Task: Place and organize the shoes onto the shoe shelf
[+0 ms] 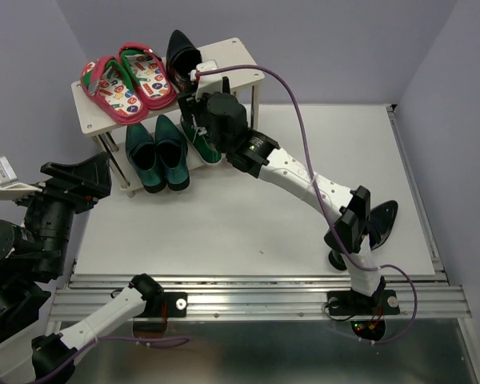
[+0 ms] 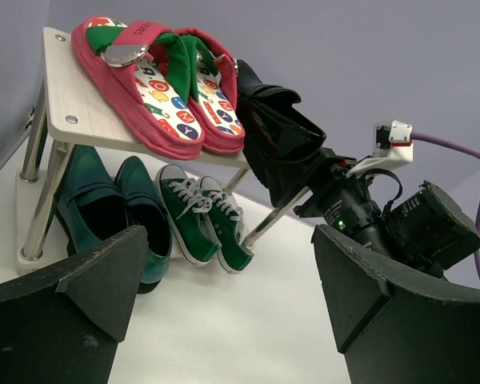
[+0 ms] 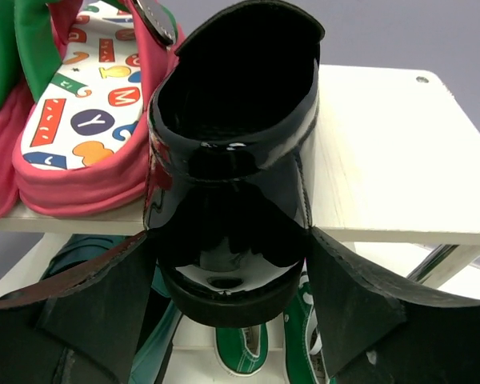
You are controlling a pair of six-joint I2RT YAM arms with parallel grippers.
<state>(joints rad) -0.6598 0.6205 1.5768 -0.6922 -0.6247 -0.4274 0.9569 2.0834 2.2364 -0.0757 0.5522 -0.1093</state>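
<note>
The shoe shelf (image 1: 234, 56) stands at the back left. My right gripper (image 3: 228, 264) is opening around the heel of a glossy black dress shoe (image 3: 232, 160). That shoe's front lies over the top board (image 3: 384, 160), next to the flip-flops, and its heel juts past the near edge. On the lower tier sit the teal dress shoes (image 1: 156, 152) and the green sneakers (image 2: 204, 220), side by side. The other black dress shoe (image 1: 382, 220) lies on the table at the right, partly behind my right arm. My left gripper (image 2: 232, 272) hangs open and empty, left of the shelf.
Red flip-flops (image 1: 128, 80) with patterned insoles take the left half of the top board. My right arm (image 1: 304, 176) stretches diagonally across the white table (image 1: 224, 224). Its purple cable (image 1: 296, 96) arcs over the shelf's right end.
</note>
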